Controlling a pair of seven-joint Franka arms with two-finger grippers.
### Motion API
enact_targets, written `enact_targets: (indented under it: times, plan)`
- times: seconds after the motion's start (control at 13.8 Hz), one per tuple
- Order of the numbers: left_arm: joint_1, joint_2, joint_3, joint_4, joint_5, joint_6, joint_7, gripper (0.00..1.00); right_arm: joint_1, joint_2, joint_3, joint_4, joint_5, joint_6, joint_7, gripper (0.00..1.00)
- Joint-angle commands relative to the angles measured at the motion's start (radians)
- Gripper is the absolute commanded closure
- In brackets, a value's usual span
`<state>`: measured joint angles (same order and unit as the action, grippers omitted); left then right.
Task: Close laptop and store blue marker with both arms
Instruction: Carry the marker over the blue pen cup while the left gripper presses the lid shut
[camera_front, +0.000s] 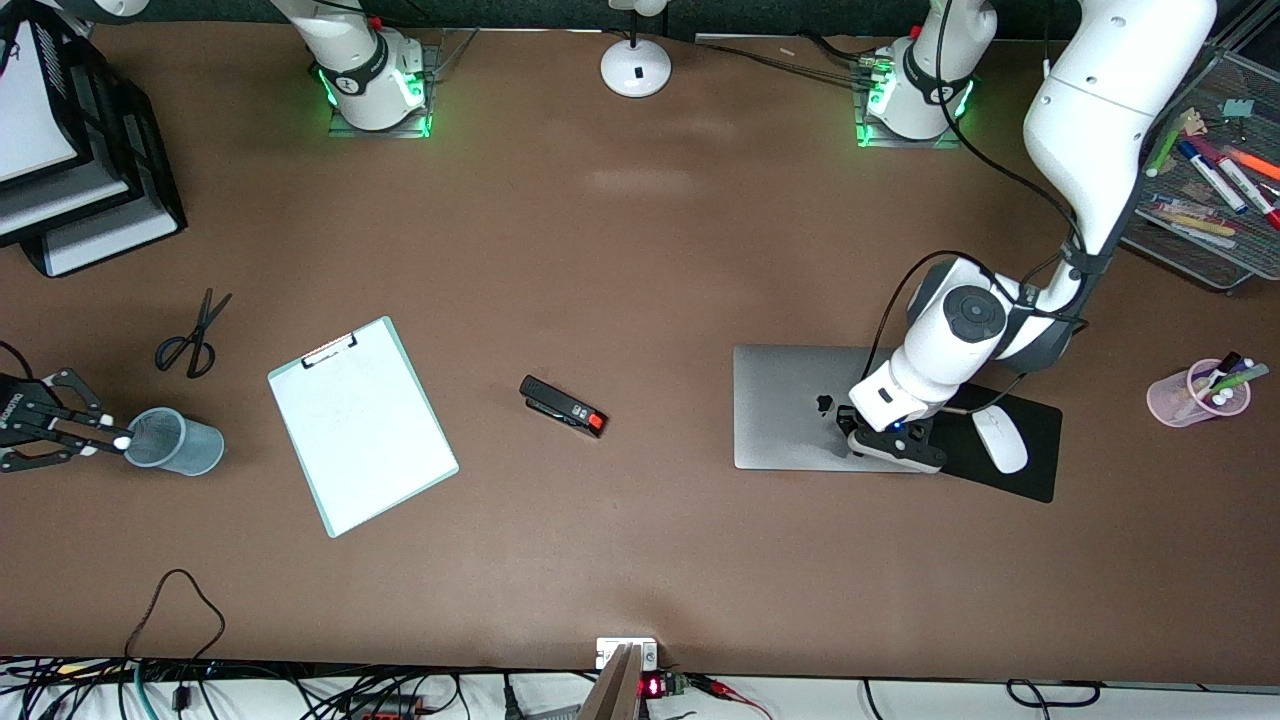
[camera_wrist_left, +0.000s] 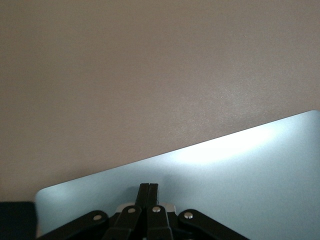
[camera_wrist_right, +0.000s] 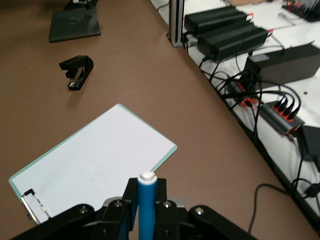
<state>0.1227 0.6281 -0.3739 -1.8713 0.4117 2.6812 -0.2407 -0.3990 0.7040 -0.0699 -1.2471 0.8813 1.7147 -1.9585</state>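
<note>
The laptop lies closed on the table, silver lid up with the dark logo showing. My left gripper moves just above the lid near the mouse pad, fingers shut and empty; the left wrist view shows the shut fingertips over the lid. My right gripper is at the right arm's end of the table, shut on the blue marker, whose white end is at the rim of a grey mesh cup. The right wrist view shows the marker clamped between the fingers.
A clipboard and a black stapler lie between cup and laptop, scissors behind the cup. A white mouse sits on a black pad. A pink marker cup, a mesh tray and paper trays stand at the ends.
</note>
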Motion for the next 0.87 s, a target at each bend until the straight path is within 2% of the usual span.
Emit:
enact_targets:
  times: [0.0, 0.22, 0.29, 0.36, 0.43, 0.51, 0.58, 0.65, 0.8]
  plan:
    - [0.0, -0.099, -0.025, -0.005, 0.019, -0.144, -0.002, 0.98, -0.043, 0.048, 0.013, 0.038, 0.079, -0.061, -0.052, 1.0]
    - [0.006, -0.186, -0.057, 0.006, 0.015, -0.34, 0.004, 0.92, -0.057, 0.101, 0.013, 0.038, 0.157, -0.073, -0.127, 1.0]
    - [0.008, -0.215, -0.074, 0.007, 0.013, -0.406, 0.007, 0.83, -0.058, 0.12, 0.013, 0.038, 0.168, -0.073, -0.141, 1.0]
    - [0.008, -0.246, -0.088, 0.007, 0.012, -0.469, 0.007, 0.64, -0.066, 0.133, 0.013, 0.038, 0.17, -0.073, -0.143, 1.0]
    - [0.008, -0.266, -0.092, 0.018, 0.012, -0.518, 0.009, 0.41, -0.067, 0.135, 0.013, 0.038, 0.168, -0.073, -0.151, 1.0]
    - [0.009, -0.28, -0.109, 0.029, 0.004, -0.571, 0.018, 0.3, -0.07, 0.135, 0.013, 0.038, 0.17, -0.073, -0.163, 0.99]
    - [0.012, -0.295, -0.114, 0.04, -0.013, -0.611, 0.032, 0.14, -0.075, 0.14, 0.013, 0.038, 0.168, -0.076, -0.166, 0.98]
    - [0.014, -0.315, -0.114, 0.053, -0.049, -0.648, 0.058, 0.02, -0.084, 0.144, 0.012, 0.037, 0.168, -0.085, -0.172, 0.98]
    - [0.021, -0.346, -0.112, 0.098, -0.167, -0.743, 0.113, 0.0, -0.095, 0.164, 0.012, 0.037, 0.166, -0.095, -0.184, 0.98]
